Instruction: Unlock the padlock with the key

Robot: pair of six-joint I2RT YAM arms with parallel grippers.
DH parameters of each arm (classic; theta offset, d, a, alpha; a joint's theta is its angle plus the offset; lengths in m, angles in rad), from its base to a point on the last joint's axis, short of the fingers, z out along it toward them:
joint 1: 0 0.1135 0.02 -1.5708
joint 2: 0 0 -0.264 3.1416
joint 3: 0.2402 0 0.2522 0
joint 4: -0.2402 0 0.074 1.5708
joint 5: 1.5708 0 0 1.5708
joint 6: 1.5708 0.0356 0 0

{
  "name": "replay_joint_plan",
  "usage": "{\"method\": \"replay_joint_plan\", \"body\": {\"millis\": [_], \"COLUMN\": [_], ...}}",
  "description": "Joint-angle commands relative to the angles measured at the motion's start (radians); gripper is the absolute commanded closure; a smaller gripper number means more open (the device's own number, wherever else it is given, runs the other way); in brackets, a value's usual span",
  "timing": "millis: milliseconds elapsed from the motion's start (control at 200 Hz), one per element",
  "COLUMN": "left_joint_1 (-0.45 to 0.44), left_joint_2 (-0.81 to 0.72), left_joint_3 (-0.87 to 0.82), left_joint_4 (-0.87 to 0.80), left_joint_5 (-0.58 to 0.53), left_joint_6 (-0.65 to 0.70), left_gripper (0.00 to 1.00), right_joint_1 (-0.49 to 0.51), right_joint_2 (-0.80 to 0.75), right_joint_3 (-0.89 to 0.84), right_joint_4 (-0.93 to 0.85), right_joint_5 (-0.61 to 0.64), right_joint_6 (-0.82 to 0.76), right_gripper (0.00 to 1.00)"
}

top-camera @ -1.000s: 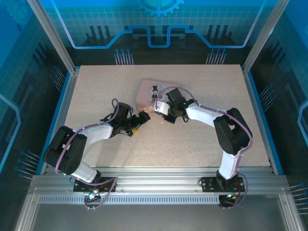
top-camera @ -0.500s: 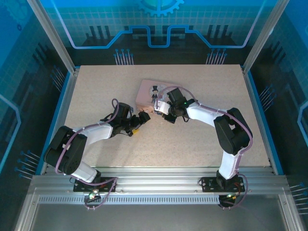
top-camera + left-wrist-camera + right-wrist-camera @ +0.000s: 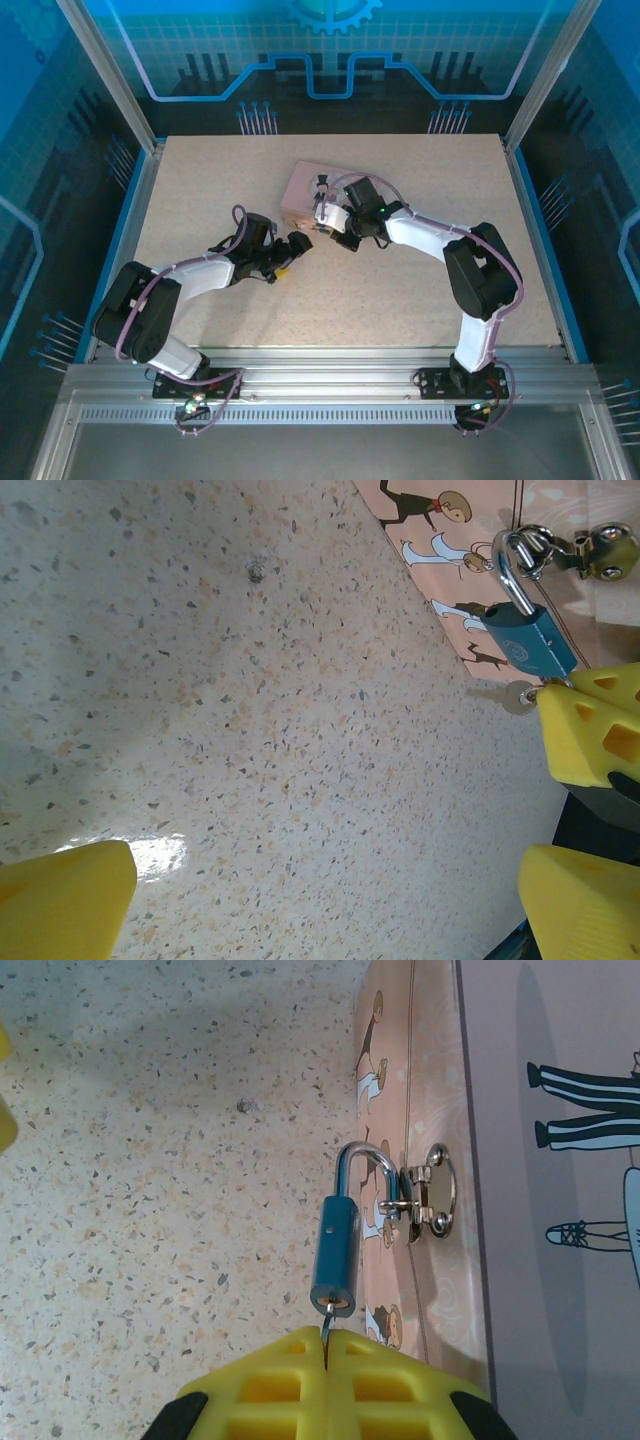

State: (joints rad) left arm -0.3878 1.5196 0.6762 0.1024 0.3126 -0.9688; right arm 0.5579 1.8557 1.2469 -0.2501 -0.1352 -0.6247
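The padlock (image 3: 333, 1250) is a small blue body with a silver shackle. It hangs from the metal hasp (image 3: 428, 1193) on the front of the pink picture tin (image 3: 560, 1260). My right gripper (image 3: 327, 1338) is shut on the key (image 3: 327, 1322), whose tip sits in the keyhole at the padlock's lower end. In the left wrist view the padlock (image 3: 527, 642) and the key's round head (image 3: 518, 695) lie at the upper right, beside the right gripper's yellow fingers (image 3: 585, 735). My left gripper (image 3: 325, 880) is open over bare tabletop, left of the padlock, with nothing in it.
The pink tin (image 3: 303, 188) lies near the middle of the speckled table (image 3: 200, 190), with both arms meeting at its front edge. Metal frame rails (image 3: 130, 210) and blue walls border the table.
The right wrist has shifted a little up and left, further over the tin's front edge, still pinching the key. The left arm has not moved.
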Motion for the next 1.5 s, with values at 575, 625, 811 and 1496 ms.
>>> {"method": "replay_joint_plan", "body": {"millis": [575,625,811,1496], "left_joint_1": [0.009,0.009,0.009,0.085], "left_joint_2": [0.005,0.004,-0.009,-0.282], "left_joint_3": [-0.01,-0.011,-0.014,-0.052], "left_joint_4": [0.023,0.022,0.014,-0.18], "left_joint_5": [0.031,0.028,0.019,-0.073], "left_joint_6": [-0.008,-0.01,-0.012,0.083], "left_gripper": [0.01,0.01,0.01,0.01], "right_joint_1": [0.01,0.014,0.035,0.13], "right_joint_2": [0.009,0.035,0.106,-0.188], "right_joint_3": [0.006,0.045,0.132,-0.111], "right_joint_4": [0.027,0.013,-0.023,0.06], "right_joint_5": [-0.026,-0.037,-0.05,0.037], "right_joint_6": [-0.017,-0.029,-0.067,0.071], "right_gripper": [1.0,1.0,1.0,1.0]}}
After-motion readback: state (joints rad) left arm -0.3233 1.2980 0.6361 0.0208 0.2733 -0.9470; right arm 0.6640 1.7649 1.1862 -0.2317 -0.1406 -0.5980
